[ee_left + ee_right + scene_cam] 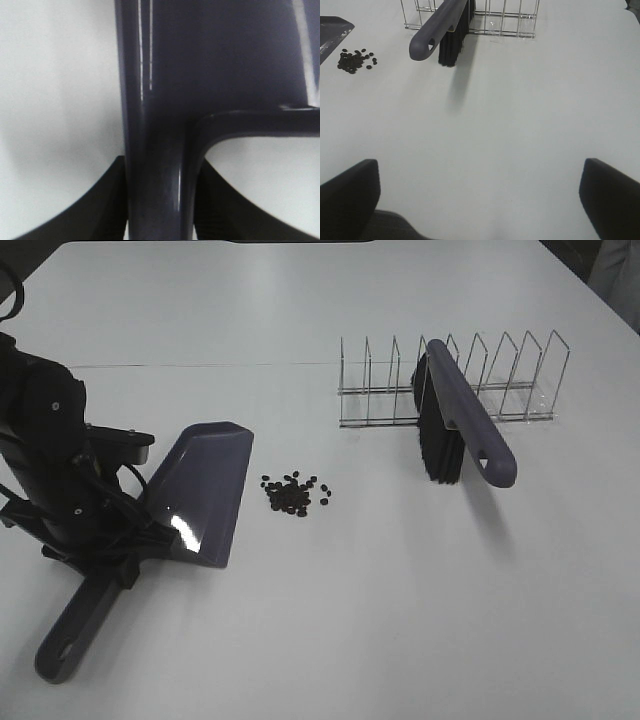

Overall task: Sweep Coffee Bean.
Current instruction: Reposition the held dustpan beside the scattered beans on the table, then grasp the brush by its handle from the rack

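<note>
The coffee beans [295,493] lie in a loose dark cluster on the white table, just right of the grey-purple dustpan [205,490]. They also show in the right wrist view [354,59]. My left gripper [125,558] is shut on the dustpan's handle neck [157,165], with black fingers [107,205] on both sides. The pan's mouth faces the beans. The grey brush [468,425] with black bristles leans in a wire rack [500,380]. My right gripper [480,172] is open and empty above bare table, short of the brush [437,27].
The dustpan's long handle [70,635] reaches toward the table's front left edge. The wire rack [510,20] stands behind the brush at the middle right. A corner of the dustpan [332,27] shows in the right wrist view.
</note>
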